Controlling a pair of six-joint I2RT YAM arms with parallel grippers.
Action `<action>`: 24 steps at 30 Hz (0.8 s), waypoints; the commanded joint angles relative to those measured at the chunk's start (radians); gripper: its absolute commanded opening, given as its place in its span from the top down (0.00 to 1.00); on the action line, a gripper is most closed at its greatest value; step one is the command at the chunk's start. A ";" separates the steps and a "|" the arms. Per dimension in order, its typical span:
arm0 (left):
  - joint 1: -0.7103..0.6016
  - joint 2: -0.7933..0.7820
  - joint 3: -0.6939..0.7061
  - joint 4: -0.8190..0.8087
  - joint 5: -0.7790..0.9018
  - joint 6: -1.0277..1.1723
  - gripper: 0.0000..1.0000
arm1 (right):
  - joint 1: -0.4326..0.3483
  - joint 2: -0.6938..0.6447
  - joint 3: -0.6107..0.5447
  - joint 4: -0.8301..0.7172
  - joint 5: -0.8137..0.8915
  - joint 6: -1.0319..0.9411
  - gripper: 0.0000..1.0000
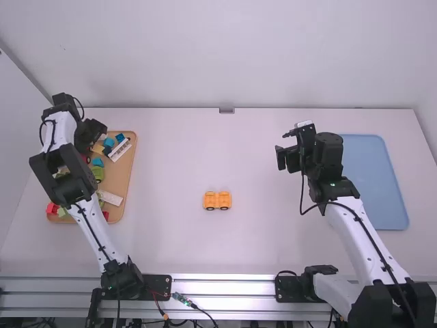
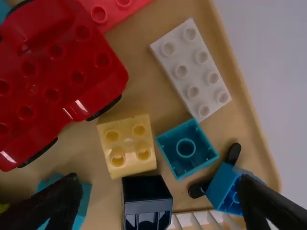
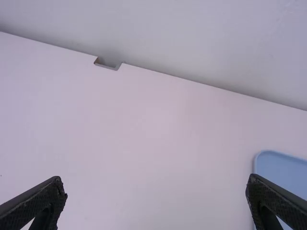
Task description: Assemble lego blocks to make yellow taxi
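Observation:
My left gripper (image 1: 94, 134) is over the far part of the wooden tray (image 1: 126, 181) in the high view. In the left wrist view my left gripper (image 2: 158, 203) stands open above a pale yellow block (image 2: 133, 160) and a black block (image 2: 147, 196), holding neither. An orange-yellow vehicle piece (image 1: 218, 200) with dark wheels sits on the table between the arms. My right gripper (image 1: 283, 145) is above the table, right of the middle and beyond that piece. Seen from its wrist, my right gripper (image 3: 154, 201) is open with nothing between its fingers.
Around the yellow block lie a red vehicle piece (image 2: 53, 86), a white block (image 2: 192, 72), a teal block (image 2: 188, 148) and a blue block (image 2: 228, 187). A blue tray (image 1: 372, 181) lies at the right, partly behind the right arm. White walls rise behind the table.

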 commanded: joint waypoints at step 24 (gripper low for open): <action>0.030 0.009 -0.100 0.066 -0.079 -0.080 0.21 | 0.001 -0.001 -0.004 -0.010 -0.002 -0.001 0.01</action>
